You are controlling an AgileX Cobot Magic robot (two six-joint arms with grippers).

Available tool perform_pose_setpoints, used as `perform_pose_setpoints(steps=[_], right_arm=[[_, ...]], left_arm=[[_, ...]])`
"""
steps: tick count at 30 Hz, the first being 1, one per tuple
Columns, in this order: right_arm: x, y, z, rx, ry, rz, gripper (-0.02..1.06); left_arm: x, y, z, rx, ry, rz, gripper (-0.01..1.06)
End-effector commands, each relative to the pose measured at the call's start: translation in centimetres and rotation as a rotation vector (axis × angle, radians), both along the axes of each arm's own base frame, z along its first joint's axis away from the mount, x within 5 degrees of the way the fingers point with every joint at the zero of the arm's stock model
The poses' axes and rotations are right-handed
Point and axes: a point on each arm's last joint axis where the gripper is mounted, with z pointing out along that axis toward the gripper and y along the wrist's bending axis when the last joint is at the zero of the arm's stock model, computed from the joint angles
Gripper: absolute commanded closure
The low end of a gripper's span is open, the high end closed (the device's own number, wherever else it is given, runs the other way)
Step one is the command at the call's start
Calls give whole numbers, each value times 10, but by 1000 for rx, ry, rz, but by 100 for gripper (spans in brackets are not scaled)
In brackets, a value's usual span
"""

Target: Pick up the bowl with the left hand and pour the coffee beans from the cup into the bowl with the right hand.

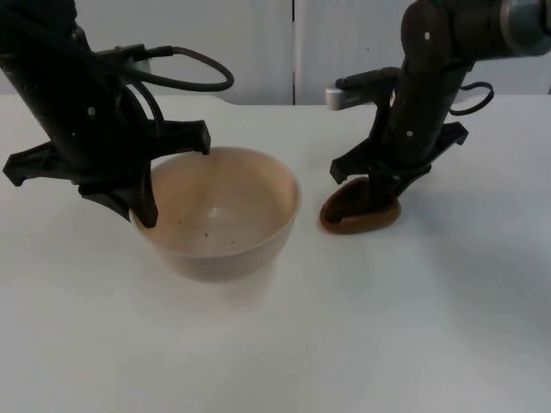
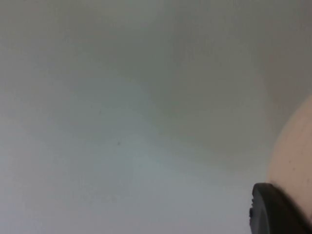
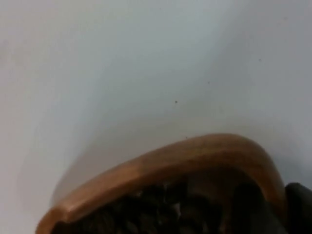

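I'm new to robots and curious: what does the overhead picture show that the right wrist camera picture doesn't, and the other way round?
Only the top view shows the cream bowl, the left claw at its rim, and the right claw reaching down into the brown cup. Only the right wrist view shows the dark coffee beans inside that cup. Both show the cup and the white table.

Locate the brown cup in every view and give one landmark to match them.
Top view: the brown cup sits on the white table, right of the bowl, under the right end effector.
Left wrist view: bowl wall and table.
Right wrist view: cup rim, dark beans inside.
Shared landmark: the white table.
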Motion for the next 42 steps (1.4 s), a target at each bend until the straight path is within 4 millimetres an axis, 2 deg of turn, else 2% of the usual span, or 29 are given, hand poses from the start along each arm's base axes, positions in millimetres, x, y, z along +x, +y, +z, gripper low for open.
perform_pose_setpoints(steps=[1,7,11,12,16,17,26,27,32,33,37,42], right_arm=[[0,3,0,0,-7,9,102],[0,3,12,4,-24,10,104],[-2,1,35,8,-51,13,104],[-2,1,35,8,-51,13,104],[-6,-1,68,11,-78,31,104],[-6,-1,68,11,-78,31,104],[-23,-11,127,0,-96,54,104],[-23,-11,127,0,-96,54,104],[-40,-19,171,9,-120,49,104],[-40,-19,171,9,-120,49,104],[-52,-26,197,9,-138,53,104],[-58,-29,206,-4,-125,61,104]], left_arm=[[2,1,1,0,-10,9,105],[2,1,1,0,-10,9,105],[2,1,1,0,-10,9,105],[2,1,1,0,-10,9,105],[2,1,1,-2,-10,10,105],[2,1,1,-2,-10,10,105],[2,1,1,-2,-10,10,105],[2,1,1,-2,-10,10,105],[1,1,1,-1,-8,10,105],[1,1,1,-1,-8,10,105],[1,1,1,-1,-8,10,105],[1,1,1,-1,-8,10,105]])
